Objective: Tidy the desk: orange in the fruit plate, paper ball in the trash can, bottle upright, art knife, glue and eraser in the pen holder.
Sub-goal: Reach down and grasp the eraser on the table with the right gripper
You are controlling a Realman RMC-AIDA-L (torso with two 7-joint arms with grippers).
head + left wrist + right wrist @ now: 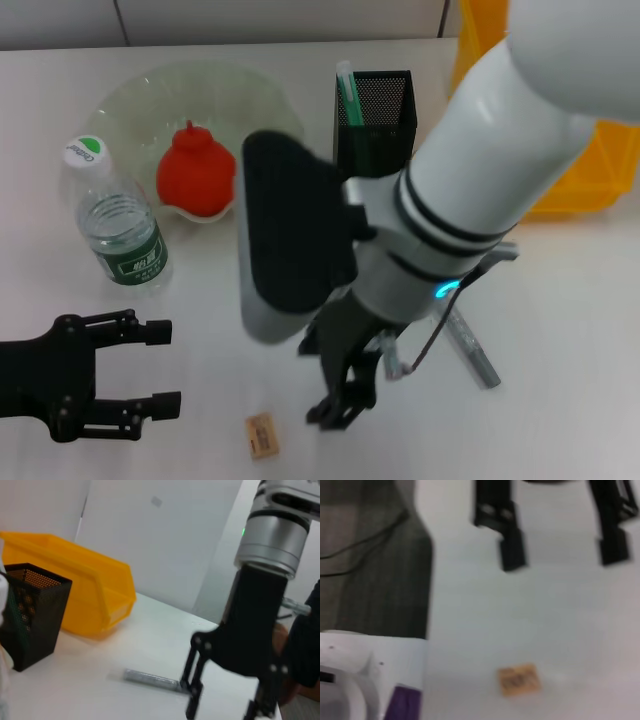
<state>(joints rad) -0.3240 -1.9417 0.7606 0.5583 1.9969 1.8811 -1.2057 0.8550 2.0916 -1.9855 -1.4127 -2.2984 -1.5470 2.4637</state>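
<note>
White desk (560, 300) – eraser (262, 436), art knife (472, 350)

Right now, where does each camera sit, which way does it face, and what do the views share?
Head view: above the desk, looking down; shows the left gripper open and the right gripper.
Left wrist view: low on the left arm, facing across to the pen holder, trash can, art knife and right gripper.
Right wrist view: looking down at the eraser.
Shared: the eraser also appears in the head view.
</note>
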